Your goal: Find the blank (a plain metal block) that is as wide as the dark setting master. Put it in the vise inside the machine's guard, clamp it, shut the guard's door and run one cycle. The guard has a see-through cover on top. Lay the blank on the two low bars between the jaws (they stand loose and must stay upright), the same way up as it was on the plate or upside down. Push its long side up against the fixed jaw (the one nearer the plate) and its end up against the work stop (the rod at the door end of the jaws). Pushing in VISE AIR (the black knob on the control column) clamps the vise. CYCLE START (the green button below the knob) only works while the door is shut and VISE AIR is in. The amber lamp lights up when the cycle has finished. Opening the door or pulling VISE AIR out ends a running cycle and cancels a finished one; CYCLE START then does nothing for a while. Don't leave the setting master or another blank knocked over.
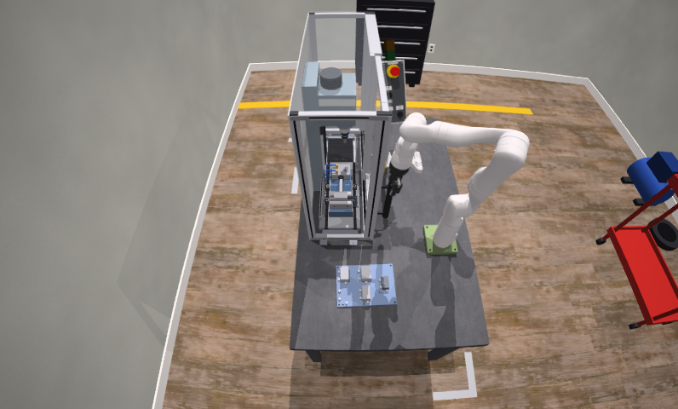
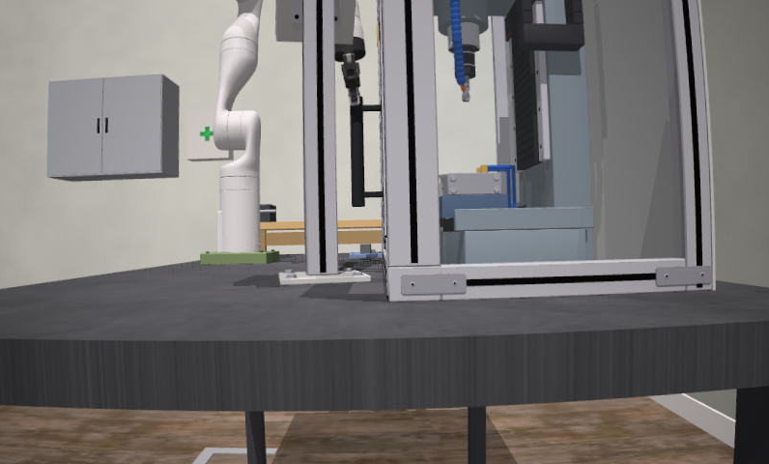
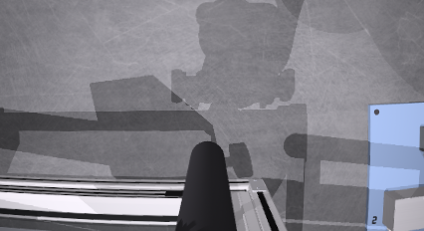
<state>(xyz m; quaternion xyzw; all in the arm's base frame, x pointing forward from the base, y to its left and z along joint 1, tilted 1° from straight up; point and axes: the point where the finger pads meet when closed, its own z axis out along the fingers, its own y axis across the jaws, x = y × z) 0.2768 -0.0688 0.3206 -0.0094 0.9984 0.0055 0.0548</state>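
Observation:
My gripper (image 1: 393,189) (image 2: 355,101) is open around the top of the guard door's black handle (image 2: 356,152) (image 3: 206,191). Its fingertips are outside the wrist view. The door runs along the guard's right side, its end close to the front corner post in the wrist view; whether it is fully shut I cannot tell. Three light blanks (image 1: 344,273) (image 1: 365,273) (image 1: 365,292) and the dark setting master (image 1: 384,282) stand on the blue plate (image 1: 352,302) (image 3: 376,141). Inside the guard, the vise (image 1: 341,194) is too small to show whether a blank lies in it. The amber lamp (image 1: 389,46) looks unlit.
The control column (image 1: 395,96) (image 2: 320,172) stands beside the guard, close to the arm. The guard's front corner post (image 3: 261,206) is close to the handle. The spindle tool (image 2: 465,92) hangs inside. The plate lies in front of the guard on the dark table (image 1: 327,324).

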